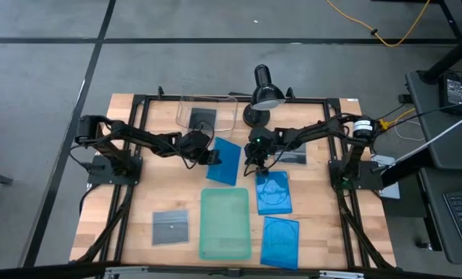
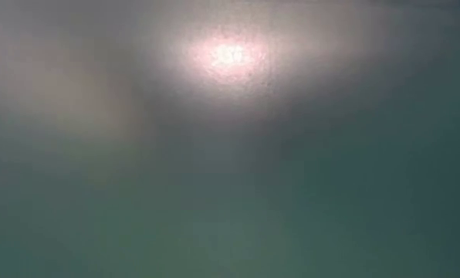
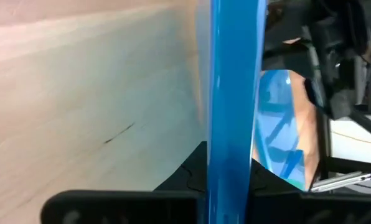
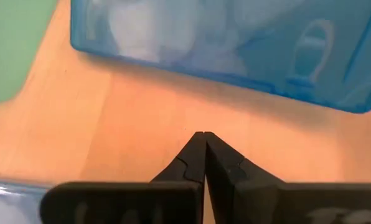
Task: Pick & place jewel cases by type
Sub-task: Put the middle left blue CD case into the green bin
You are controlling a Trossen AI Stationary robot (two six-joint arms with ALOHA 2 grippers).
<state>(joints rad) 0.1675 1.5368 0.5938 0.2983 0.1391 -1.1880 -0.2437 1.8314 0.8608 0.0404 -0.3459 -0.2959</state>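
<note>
Three blue jewel cases show in the high view. One is at my left gripper, which is shut on it. A second lies flat just nearer than my right gripper. The third lies by the near edge. One grey case lies near left, one sits inside the clear bin, and one lies partly under the right arm. My right gripper is shut, pointing down at bare wood beside the second blue case. My left gripper pinches the blue case between its two fingers, at the case's left edge, coming from the table's left. In the left wrist view the case stands edge-on. It sits tilted; whether its far part touches the table I cannot tell.
The pale-green tray lies at near centre, between the grey case and the blue ones. The clear bin and a black lamp stand at the far edge. The low view is filled by a grey-green blur.
</note>
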